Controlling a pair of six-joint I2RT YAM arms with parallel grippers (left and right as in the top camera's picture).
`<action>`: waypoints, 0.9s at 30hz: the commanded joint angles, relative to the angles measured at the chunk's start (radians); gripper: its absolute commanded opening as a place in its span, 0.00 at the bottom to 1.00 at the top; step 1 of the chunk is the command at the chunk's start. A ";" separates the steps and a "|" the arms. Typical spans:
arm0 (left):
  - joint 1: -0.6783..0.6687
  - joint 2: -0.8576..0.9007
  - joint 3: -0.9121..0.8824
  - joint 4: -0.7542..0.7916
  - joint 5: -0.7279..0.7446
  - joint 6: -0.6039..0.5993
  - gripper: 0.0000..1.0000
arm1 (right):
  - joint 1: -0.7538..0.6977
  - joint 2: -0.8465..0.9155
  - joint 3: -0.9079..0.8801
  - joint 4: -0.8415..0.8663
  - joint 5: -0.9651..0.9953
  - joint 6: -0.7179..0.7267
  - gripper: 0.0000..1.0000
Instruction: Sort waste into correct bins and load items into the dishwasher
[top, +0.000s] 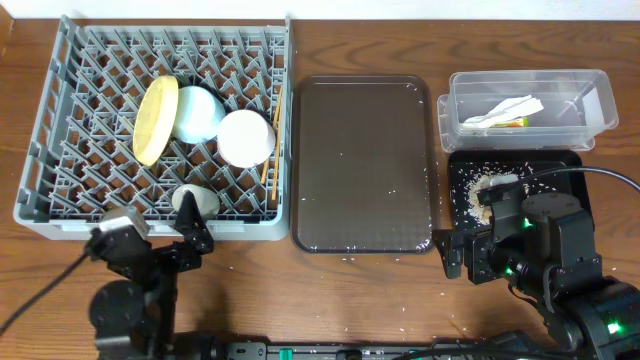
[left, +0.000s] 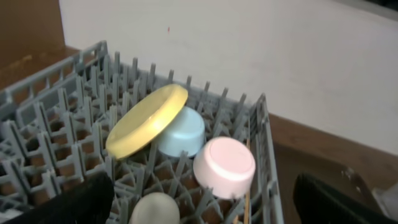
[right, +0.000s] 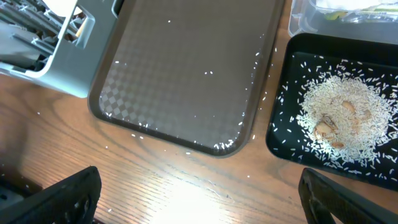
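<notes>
"As the table (top: 330, 290) stands, what is left to be done?" asks the senior inspector.

"Little, in my judgement. The grey dish rack (top: 50, 222) holds the yellow plate (top: 156, 120), tilted over the light blue bowl (top: 200, 115). The white bowl (top: 246, 138) sits just beside them and the white cup (top: 196, 201) is near the front wall. The chopsticks (top: 270, 160) lie against the right wall, long axis front to back. The clear tub (top: 600, 105) contains the crumpled napkin (top: 505, 108) and the wrapper packet (top: 510, 122). The black tray (top: 455, 200) carries the heap of rice scraps (top: 490, 185). Only stray grains (right: 224, 147) lie loose on the brown serving tray (top: 360, 130) and on the wood at its front edge."

"The end effectors?"

"Both released and empty. The left end effector (left: 205, 193) hangs at the rack's front wall, fingers spread wide, with the cup directly ahead. The right end effector (right: 196, 186) hovers over the table off the serving tray's front right corner, fingers equally wide."

"Which arm takes the grains?"

"The right, I judge. The grains lie just ahead of it, the serving tray ahead and leftward, the black tray ahead and rightward. The left arm is well apart from them. The serving tray's long axis runs front to back. Risk noted: the grains look too small to pinch singly."
</notes>
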 joint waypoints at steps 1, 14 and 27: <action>-0.001 -0.101 -0.138 0.069 -0.024 -0.024 0.93 | -0.003 -0.002 0.006 -0.002 0.005 -0.008 0.99; -0.001 -0.227 -0.496 0.328 0.071 -0.017 0.93 | -0.003 -0.002 0.006 -0.002 0.005 -0.008 0.99; -0.001 -0.225 -0.556 0.377 0.065 -0.017 0.93 | -0.003 -0.002 0.006 -0.002 0.005 -0.008 0.99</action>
